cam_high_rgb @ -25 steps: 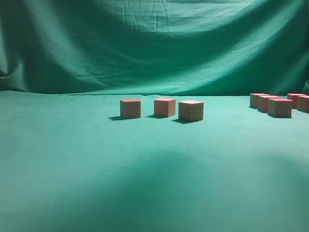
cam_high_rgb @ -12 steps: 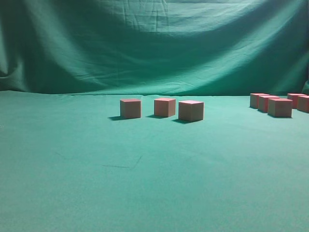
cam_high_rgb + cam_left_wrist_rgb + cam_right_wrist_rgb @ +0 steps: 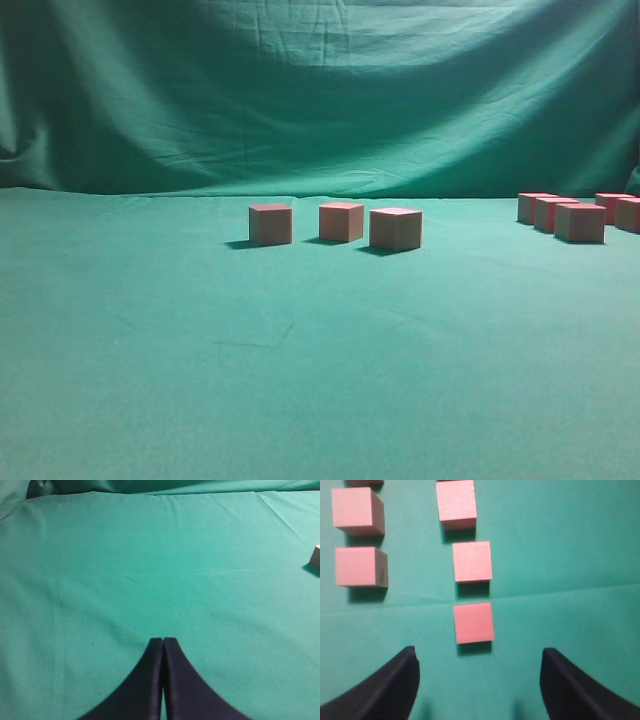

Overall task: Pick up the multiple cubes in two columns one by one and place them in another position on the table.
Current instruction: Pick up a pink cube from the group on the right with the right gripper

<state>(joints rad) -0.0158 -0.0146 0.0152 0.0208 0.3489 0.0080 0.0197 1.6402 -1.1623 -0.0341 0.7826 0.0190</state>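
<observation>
Three salmon cubes stand in a row mid-table: left (image 3: 270, 224), middle (image 3: 341, 221), right (image 3: 395, 228). Several more cubes (image 3: 579, 222) cluster at the far right edge. In the right wrist view they form two columns; the nearest cube (image 3: 474, 622) lies just ahead of my right gripper (image 3: 479, 664), which is open, empty and above the cloth. Behind it lie two more cubes (image 3: 472, 561), (image 3: 456, 503), and the left column holds cubes (image 3: 358, 566), (image 3: 356, 510). My left gripper (image 3: 163, 641) is shut and empty over bare green table (image 3: 150, 570). A cube's edge (image 3: 315, 556) shows at its far right.
The green cloth backdrop (image 3: 320, 90) hangs behind the table. Neither arm shows in the exterior view. A fold line (image 3: 560, 591) crosses the cloth near the columns.
A dark shadow on the front of the table one second ago is gone now. The cubes have not moved.
</observation>
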